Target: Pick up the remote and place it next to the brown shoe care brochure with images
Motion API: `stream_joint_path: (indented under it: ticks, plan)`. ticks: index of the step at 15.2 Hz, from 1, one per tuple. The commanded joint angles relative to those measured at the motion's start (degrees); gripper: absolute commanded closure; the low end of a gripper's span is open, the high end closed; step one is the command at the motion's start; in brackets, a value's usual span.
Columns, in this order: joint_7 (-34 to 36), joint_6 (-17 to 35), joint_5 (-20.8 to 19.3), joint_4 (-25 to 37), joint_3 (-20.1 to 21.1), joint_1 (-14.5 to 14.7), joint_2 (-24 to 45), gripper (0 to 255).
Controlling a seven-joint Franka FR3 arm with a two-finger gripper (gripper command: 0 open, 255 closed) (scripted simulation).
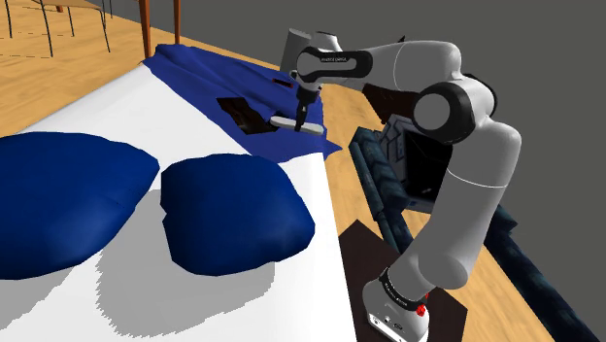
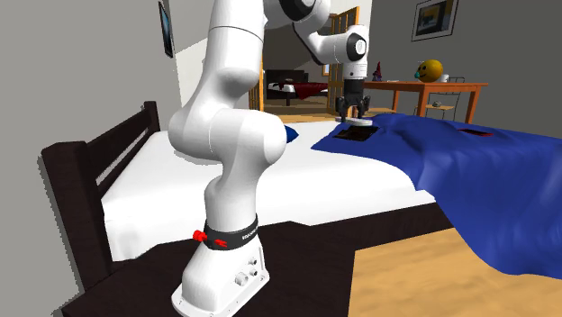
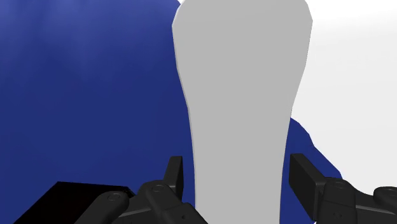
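Gripping right now: two black fingers (image 3: 175,178) squeezed in on one grey remote (image 3: 242,95), one finger to each side of its narrower part, wider end sticking out well past the fingertips. Carrying it flat and crosswise under the fingertips, seemingly just clear of the bedding in the second exterior view. Straight beneath the fingers, one blue blanket (image 1: 209,73), rumpled, spread across one white bed (image 1: 117,112), with the blanket's edge and bare white sheet just past the remote's wide end. Just beside and below the fingers, one dark brown brochure (image 2: 353,134), lying flat on that blanket, near the remote but apart from it; print too small to make out. Further out beyond the fingers, well apart, one more dark flat sheet (image 2: 475,133) on the same blanket. Well away from the fingers, up at the headboard end, two blue pillows, counted one (image 1: 58,199) and two (image 1: 233,214), side by side and nearly touching. One white arm (image 1: 456,126) only, rising from one stand (image 1: 393,316) beside the bed, bent over with the wrist pointing straight down. Far beyond the fingers, one wooden table (image 2: 441,86) carrying one yellow ball (image 2: 432,69).
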Motion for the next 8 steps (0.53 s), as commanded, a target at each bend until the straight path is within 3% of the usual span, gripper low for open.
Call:
stream_joint_path:
  ticks: [1,8]
  plan:
    - [-0.14,1.42,0.14,-1.1,0.04,-0.03,0.28,255]
    - [-0.53,6.17,0.83,-4.26,0.32,-0.15,1.96,255]
